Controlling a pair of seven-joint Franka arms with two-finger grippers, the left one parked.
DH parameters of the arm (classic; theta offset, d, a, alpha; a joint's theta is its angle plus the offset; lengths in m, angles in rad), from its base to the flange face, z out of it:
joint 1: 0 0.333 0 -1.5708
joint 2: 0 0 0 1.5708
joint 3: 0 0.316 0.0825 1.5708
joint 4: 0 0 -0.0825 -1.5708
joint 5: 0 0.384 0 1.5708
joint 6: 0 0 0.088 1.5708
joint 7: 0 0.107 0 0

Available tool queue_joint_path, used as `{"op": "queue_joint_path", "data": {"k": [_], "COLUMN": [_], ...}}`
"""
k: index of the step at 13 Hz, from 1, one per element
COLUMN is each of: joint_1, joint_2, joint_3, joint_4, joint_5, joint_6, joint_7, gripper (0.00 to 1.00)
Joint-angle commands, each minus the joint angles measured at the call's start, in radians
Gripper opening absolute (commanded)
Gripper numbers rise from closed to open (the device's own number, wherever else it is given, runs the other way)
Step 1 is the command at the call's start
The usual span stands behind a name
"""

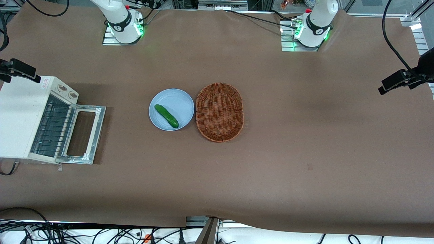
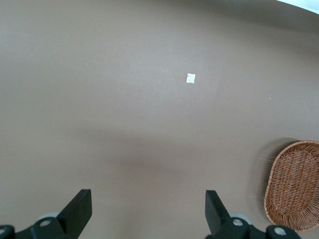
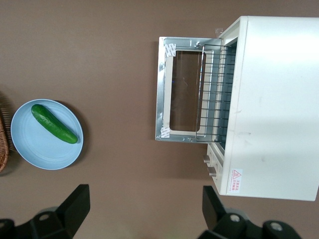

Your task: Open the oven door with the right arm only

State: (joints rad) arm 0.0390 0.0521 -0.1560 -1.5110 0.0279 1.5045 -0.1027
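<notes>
The cream-white toaster oven [image 1: 17, 115] stands at the working arm's end of the table. Its oven door [image 1: 99, 127] is swung fully down and lies flat on the table in front of the oven, with the wire rack [image 1: 54, 128] inside exposed. In the right wrist view the door [image 3: 163, 89] and the oven [image 3: 274, 99] are seen from high above. My right gripper [image 3: 144, 196] is open and empty, well above the bare table and touching nothing. In the front view both arms' bases show.
A blue plate [image 1: 176, 98] with a green cucumber [image 1: 166, 116] sits mid-table, beside a brown wicker basket [image 1: 219, 112]. The plate [image 3: 30, 144] and cucumber [image 3: 54, 123] also show in the right wrist view. My black right gripper shows above the oven's top.
</notes>
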Motion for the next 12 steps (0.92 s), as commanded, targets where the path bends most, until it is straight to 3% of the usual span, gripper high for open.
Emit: {"op": "queue_joint_path", "data": {"k": [1, 12], "joint_1": [-0.002, 0.001], "joint_2": [-0.012, -0.021], "joint_3": [0.001, 0.015], "joint_4": [0.012, 0.031], "joint_5": [-0.016, -0.008], "joint_6": [-0.020, -0.090], "joint_7": [-0.003, 0.002], "gripper": [1.00, 1.00]}}
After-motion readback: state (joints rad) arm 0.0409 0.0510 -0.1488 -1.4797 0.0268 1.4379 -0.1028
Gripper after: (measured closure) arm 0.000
